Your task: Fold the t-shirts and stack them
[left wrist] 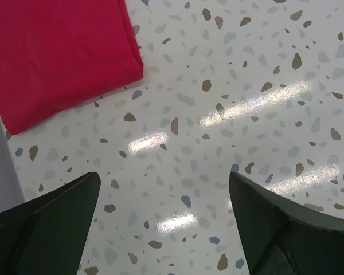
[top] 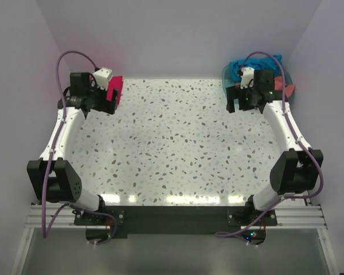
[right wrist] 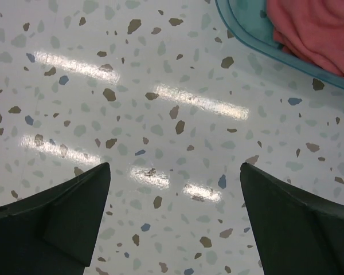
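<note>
Both sets of jaws stand wide and hold nothing. Your left gripper (left wrist: 164, 183) hangs over bare table (top: 172, 137), with the crimson t-shirt (left wrist: 57, 57) just ahead and off to one side of its fingers. Your right gripper (right wrist: 175, 172) hovers over bare tabletop beside the teal tub (right wrist: 246, 31).

The crimson shirt lies flat at the far left corner and looks already folded into a neat packet. The salmon t-shirt (right wrist: 315, 28) and the teal-blue t-shirt (top: 272, 59) sit bunched in the tub at the far right corner, with the blue one heaped toward the back.

Expect all three to be light, limp and quick to slump. Nothing here will break, but the cloth will drape and drag, and a pinch may gather more than one layer. It should slide easily on the smooth speckled top. For the salmon shirt, take a raised fold close to the tub's near rim and lift high enough to clear the wall. Once it is spread, the seams at collar or shoulder should give you the firmest hold.

Both arms reach far forward, one to each far corner, with the elbows back near the bases and the wrists pitched down so the fingers point at the table
</note>
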Controlling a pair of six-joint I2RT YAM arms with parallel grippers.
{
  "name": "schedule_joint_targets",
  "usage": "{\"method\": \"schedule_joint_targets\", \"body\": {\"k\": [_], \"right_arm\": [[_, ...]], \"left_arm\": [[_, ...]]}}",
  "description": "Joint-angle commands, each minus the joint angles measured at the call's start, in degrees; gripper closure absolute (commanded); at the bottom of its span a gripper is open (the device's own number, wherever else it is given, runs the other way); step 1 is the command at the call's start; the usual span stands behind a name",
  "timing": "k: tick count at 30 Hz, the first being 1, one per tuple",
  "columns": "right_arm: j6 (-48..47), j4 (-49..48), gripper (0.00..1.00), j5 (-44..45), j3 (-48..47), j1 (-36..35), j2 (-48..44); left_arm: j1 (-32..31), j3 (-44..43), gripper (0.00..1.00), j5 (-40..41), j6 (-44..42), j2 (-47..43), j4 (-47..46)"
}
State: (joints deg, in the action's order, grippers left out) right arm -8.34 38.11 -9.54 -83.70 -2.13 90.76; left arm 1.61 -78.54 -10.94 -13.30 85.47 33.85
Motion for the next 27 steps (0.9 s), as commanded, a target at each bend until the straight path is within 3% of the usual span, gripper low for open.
{"method": "schedule_joint_targets", "body": {"k": [1, 11, 18, 21, 27], "right_arm": [[1.22, -3.65, 0.01, 1.71, -4.80, 0.02, 1.69], [1.13, -14.54, 0.01, 13.75, -17.62, 0.20, 15.04], [-1.23, -14.46, 0.01, 18.94, -45.27, 0.20, 38.24], [-3.43, -17.69, 0.01, 21.92, -52.15, 0.55, 45.98], [-8.87, -26.94, 0.01, 27.89, -52.97, 0.55, 53.20]], "left_arm": [[-0.20, -3.89, 0.00, -1.37, -0.76, 0.13, -1.76], [-0.29, -3.63, 0.00, -7.42, 1.17, -0.22, -8.54], [-0.20, -6.97, 0.00, -10.07, 1.17, 3.30, -5.72], [-0.29, -6.80, 0.00, -9.54, 0.47, 3.30, -5.63], [-0.20, -6.80, 0.00, -8.40, -1.02, 3.91, -4.76]]}}
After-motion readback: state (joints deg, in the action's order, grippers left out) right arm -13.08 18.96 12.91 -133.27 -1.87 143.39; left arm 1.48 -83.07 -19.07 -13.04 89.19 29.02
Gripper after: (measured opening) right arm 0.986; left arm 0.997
